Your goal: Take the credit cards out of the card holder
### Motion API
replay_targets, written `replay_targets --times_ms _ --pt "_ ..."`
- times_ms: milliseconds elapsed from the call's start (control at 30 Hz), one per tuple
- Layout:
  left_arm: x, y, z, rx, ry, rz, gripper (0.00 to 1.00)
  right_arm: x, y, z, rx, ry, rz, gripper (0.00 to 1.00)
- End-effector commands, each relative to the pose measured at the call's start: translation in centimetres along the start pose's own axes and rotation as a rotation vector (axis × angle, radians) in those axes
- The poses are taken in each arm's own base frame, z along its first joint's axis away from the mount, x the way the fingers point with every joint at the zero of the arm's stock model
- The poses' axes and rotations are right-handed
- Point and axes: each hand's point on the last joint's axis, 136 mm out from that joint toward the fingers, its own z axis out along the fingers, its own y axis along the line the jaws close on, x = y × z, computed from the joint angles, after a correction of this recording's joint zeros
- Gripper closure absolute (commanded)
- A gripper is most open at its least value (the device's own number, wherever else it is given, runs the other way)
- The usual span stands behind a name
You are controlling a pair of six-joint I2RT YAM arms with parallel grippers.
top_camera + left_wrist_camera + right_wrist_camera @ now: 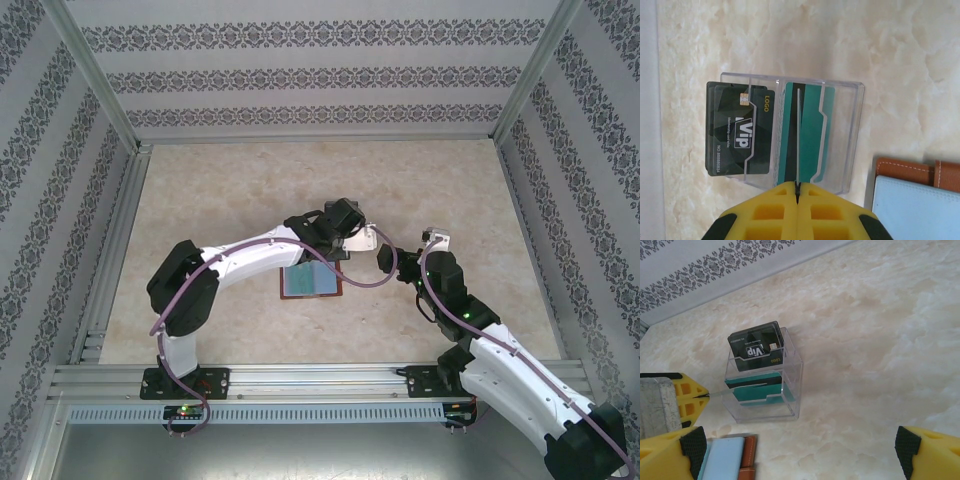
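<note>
Reddish-brown leather is edging the card holder (310,281), which we are seeing lying open and flat on the marbled table (220,200). Its blue-grey panels are facing up, and it is resting on the near side of the left gripper (797,186). That gripper's yellow fingers are pressing tightly together with no gap between them, their tips sitting at the near wall of a clear plastic box (855,125). A thin pale line is running from the tips across the box; we cannot tell what it is. Inside the box, dark cards (735,132) marked VIP are sitting in one compartment and teal cards (812,130) in the other. The box is standing just beside the card holder, not touching it. The right gripper (800,447) is hovering with its jaws spread wide, gripping nothing, the box ahead of it.
</note>
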Motion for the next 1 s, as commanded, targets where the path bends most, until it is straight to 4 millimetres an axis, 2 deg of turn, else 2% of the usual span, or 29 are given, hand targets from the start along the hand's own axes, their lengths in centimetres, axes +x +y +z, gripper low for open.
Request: replay_targets --times_ms 0,200,400,633,800,967 --pt "-0.4 -0.3 1.2 -0.012 0.015 0.043 1.00 0.4 -0.6 0.2 0.015 0.007 0.020 0.02" --pt "-0.6 0.0 2.5 -0.026 0.035 0.043 0.99 0.3 -0.6 0.1 0.013 0.003 0.029 0.02" --pt "0.1 -0.3 3.8 -0.020 0.067 0.047 1.00 0.2 -0.7 0.1 0.013 0.004 0.032 0.02" --pt "0.9 0.4 4.8 -0.037 0.104 0.009 0.75 0.3 -0.5 0.2 0.003 0.009 0.033 0.02" --pt "1.3 0.9 5.5 -0.060 0.130 -0.010 0.70 0.3 -0.6 0.2 0.006 0.010 0.034 0.02" --pt "1.5 1.1 5.5 -0.052 0.135 -0.024 0.69 0.3 -0.6 0.2 0.003 0.011 0.035 0.02"
